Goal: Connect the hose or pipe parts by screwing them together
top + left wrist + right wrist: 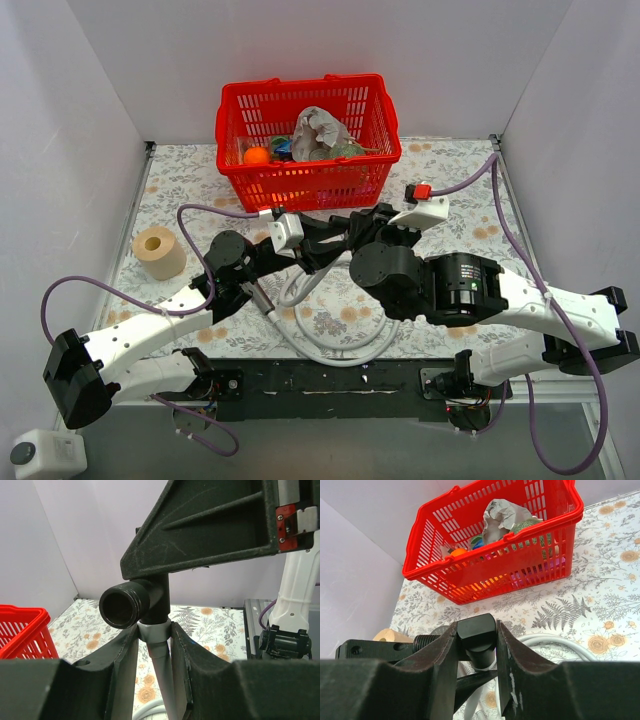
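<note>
**A:** While both arms met over the middle of the table (450, 170), what was the layout?

**B:** Red basket (310, 130) sat far centre and the paper roll (158, 252) at left, neither in play. The hose (340, 352) lay looped near centre, between the arm bases and the grippers.

**A:** Grippers?

**B:** Right gripper (476, 630) was clamped at a medium gap on the black pipe fitting (480, 656). Left gripper (154, 630) was pinched narrow on the grey hose end (161, 665), held upright and touching or just under the dark part.

**A:** Joined?

**B:** Couldn't tell. A threaded stub (424, 642) showed bare to the left of the right jaws, and the left wrist view showed an open port. My read was mating stage: parts brought together, thread not started.

**A:** Next move?

**B:** It called for keeping the hose nut in line with the fitting's lower end and seating it square. Then one arm had to hold rigid while the other turned. A tilted start risked cross-threading, and the hose loop could twist and fight the rotation.
</note>
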`<action>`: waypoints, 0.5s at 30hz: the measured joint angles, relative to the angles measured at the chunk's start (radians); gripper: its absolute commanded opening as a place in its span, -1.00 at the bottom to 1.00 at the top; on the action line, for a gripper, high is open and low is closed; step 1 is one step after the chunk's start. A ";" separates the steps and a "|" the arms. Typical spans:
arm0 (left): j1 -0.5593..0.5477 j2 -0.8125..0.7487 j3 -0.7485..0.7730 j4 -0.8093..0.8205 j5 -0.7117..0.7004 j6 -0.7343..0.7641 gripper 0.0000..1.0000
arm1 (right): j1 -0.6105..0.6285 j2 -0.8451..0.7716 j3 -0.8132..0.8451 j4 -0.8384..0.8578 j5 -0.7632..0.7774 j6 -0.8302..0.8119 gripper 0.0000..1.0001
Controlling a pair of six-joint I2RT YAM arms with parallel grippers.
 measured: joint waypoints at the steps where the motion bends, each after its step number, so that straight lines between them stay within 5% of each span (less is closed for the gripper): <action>1: 0.000 0.000 0.000 0.000 0.000 0.000 -1.00 | 0.000 -0.002 -0.001 0.002 -0.001 0.001 -0.17; 15: -0.006 -0.036 -0.059 0.065 -0.016 -0.017 -1.00 | 0.000 -0.049 -0.056 0.115 -0.114 0.001 0.13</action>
